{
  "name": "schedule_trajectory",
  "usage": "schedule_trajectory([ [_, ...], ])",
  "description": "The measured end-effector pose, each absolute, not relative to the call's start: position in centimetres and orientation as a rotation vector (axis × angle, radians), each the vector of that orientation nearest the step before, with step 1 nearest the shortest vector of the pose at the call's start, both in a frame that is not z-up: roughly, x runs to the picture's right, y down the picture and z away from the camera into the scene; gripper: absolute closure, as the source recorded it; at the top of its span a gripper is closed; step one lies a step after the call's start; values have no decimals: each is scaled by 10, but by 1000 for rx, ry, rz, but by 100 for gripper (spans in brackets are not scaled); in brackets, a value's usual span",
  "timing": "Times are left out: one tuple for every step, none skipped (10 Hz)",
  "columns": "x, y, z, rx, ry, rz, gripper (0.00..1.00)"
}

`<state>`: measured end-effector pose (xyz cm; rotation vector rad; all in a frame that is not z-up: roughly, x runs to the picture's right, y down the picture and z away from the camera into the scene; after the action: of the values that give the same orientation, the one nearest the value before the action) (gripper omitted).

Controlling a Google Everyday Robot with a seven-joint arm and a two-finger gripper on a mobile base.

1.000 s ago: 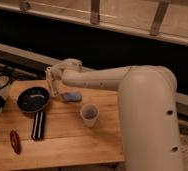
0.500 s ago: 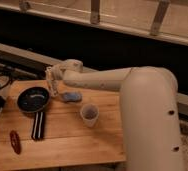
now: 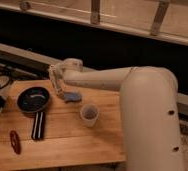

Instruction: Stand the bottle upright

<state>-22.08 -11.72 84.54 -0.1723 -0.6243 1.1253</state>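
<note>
The tool (image 3: 59, 89) hangs at the end of the pale arm (image 3: 102, 79), which reaches in from the right and bends downward over the far part of the wooden tabletop (image 3: 67, 140). Whether the tool is spread or pressed together cannot be told, since its end merges into one pale shape. A slim whitish form in that same spot, standing roughly on end, looks like the bottle (image 3: 55, 80), but it cannot be separated from the tool with any certainty, nor can any grip on it be confirmed. Any marks on its label are too small to read.

To the right of the tool and slightly nearer the camera, a soft blue lump (image 3: 72, 96) lies on the tabletop, well below the tool's lower end. To the tool's left and a little nearer sits a round black pan (image 3: 33, 99). Nearer the camera and to the right of the tool, a translucent plastic cup (image 3: 89, 115) stands upright, apart from the lump. In front of the pan lies a dark strip with a pale stripe (image 3: 38, 125), and farther out to the left a small red object (image 3: 15, 142) rests near the tabletop's near edge.
</note>
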Motion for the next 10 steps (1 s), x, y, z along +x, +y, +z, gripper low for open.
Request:
schedule_trajectory([
  [-217,-117,846,-166,-623,1132,89],
  [-214,-114,848,-161,-622,1143,77],
  [-211,-112,849,-155,-626,1152,66],
  [-209,-110,851,-152,-629,1160,58],
  [-206,-107,853,-146,-635,1171,46],
  [-206,-106,854,-142,-644,1180,36],
  [-209,-105,854,-140,-658,1187,26],
  [-214,-105,854,-140,-674,1189,21],
  [-221,-104,855,-145,-686,1182,20],
  [-225,-103,854,-151,-695,1179,20],
])
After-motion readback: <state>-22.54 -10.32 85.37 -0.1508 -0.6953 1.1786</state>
